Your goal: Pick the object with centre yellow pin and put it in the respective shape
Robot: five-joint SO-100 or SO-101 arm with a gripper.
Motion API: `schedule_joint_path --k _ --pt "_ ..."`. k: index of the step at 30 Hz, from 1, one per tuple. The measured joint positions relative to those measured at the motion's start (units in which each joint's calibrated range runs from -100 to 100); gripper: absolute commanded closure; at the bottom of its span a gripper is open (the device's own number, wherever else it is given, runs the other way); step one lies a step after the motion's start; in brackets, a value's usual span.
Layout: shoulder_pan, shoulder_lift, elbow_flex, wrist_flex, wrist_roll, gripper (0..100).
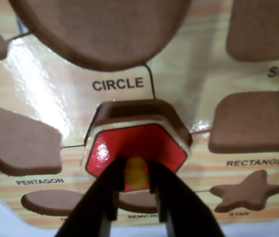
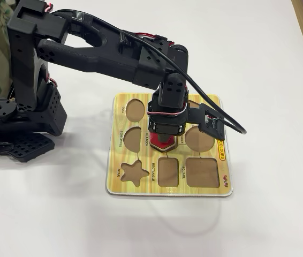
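The red hexagonal piece (image 1: 139,145) with its yellow knob (image 1: 136,174) sits low in the wrist view. My gripper (image 1: 136,170) is shut on that knob, one black finger on each side. The piece hangs at the brown hexagon cut-out (image 1: 134,109) of the yellow wood-grain board (image 1: 179,74), shifted slightly toward the camera, so a far strip of the recess shows behind it. Whether it touches the board I cannot tell. In the fixed view the gripper (image 2: 163,140) points down over the board's middle (image 2: 141,191), and only a bit of the red piece (image 2: 163,144) shows beneath it.
Other empty cut-outs surround the hexagon: circle (image 1: 105,24), pentagon (image 1: 16,140), rectangle (image 1: 255,121), star (image 1: 250,190) and square (image 1: 262,29). The board lies on a white table (image 2: 258,64). The arm's black base (image 2: 23,118) stands to the left of the board.
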Motion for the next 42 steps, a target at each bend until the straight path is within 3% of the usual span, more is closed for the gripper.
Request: schedule_joint_path --k 15,23,42 --pt "0.65 0.0 0.0 0.0 0.0 99" --pt "0.65 -0.09 0.0 -7.88 0.31 82" --pt "-0.09 -5.41 5.67 -8.83 0.0 83"
